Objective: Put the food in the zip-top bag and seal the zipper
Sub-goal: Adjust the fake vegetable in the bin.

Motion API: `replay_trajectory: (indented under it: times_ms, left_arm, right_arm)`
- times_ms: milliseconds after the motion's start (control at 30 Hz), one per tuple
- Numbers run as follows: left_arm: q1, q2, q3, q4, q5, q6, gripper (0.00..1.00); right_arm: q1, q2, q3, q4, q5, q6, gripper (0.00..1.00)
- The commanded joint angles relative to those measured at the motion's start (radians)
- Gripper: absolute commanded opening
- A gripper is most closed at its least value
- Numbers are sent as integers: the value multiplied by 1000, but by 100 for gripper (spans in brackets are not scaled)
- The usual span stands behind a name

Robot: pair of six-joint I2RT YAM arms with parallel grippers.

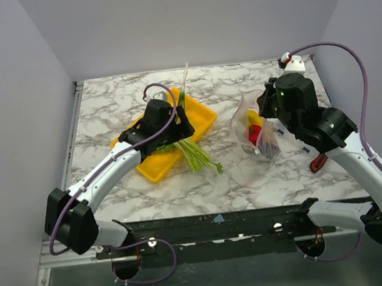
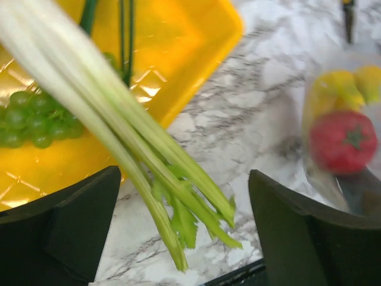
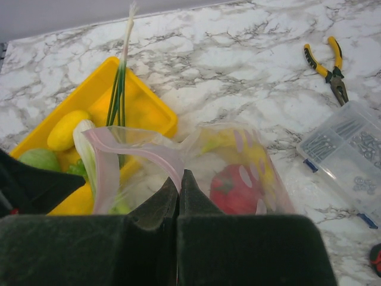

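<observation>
The zip-top bag (image 1: 255, 133) stands on the table right of centre, its mouth held up and open. My right gripper (image 1: 265, 118) is shut on its rim, pinching the pink zipper (image 3: 149, 156) between its fingertips (image 3: 179, 179). Inside the bag (image 3: 250, 161) lie a red round fruit (image 3: 238, 187) and yellow food (image 3: 253, 149). My left gripper (image 1: 166, 133) is open over the yellow tray. Long green-white celery stalks (image 2: 178, 190) run between its fingers (image 2: 65, 226), their tips over the table (image 1: 198, 154). I cannot tell whether they touch a finger.
The yellow tray (image 1: 198, 111) holds green grapes (image 2: 33, 113), a yellow fruit (image 3: 65, 128), a green item (image 3: 38, 159) and thin green stalks (image 3: 121, 83). Yellow pliers (image 3: 330, 65), a clear box of screws (image 3: 351, 146) and a red-handled tool (image 1: 318, 162) lie at the right.
</observation>
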Motion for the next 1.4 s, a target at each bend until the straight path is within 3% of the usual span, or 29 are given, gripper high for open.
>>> replay_trajectory:
  times_ms: [0, 167, 300, 400, 500, 533, 633, 800, 1000, 1267, 1300, 1367]
  left_arm:
    - [13, 150, 61, -158, -222, -216, 97]
    - [28, 352, 189, -258, -211, -351, 98]
    - [33, 419, 191, -221, -212, -383, 85]
    - [34, 433, 194, -179, -230, -326, 62]
    - [37, 415, 178, -160, -222, -256, 12]
    - [36, 397, 171, -161, -221, -232, 0]
    - [35, 298, 124, -148, -201, -116, 0]
    - [37, 195, 147, -186, -125, 265, 0]
    - [44, 288, 261, -333, -178, 679, 0]
    - [73, 404, 287, -208, -234, 1090, 0]
    - [76, 405, 281, -192, -205, 1139, 1]
    - [89, 406, 271, -156, -142, 1212, 17]
  right_arm:
    - [6, -13, -11, 58, -9, -11, 1]
    - [5, -35, -19, 62, -5, -8, 1]
    - [6, -59, -23, 64, 1, -4, 0]
    - [5, -72, -25, 66, 8, -3, 1]
    - [5, -83, -31, 74, 21, -2, 1]
    - [5, -87, -34, 79, 25, -4, 1]
    - [6, -88, -36, 82, 27, -6, 1]
    - [5, -83, -59, 100, 4, -8, 1]
    - [4, -63, -69, 103, -22, -16, 1]
    - [5, -66, -76, 85, -24, -14, 1]
    - [5, -69, -77, 81, -24, -11, 1]
    - [5, -76, -87, 87, -28, -7, 1]
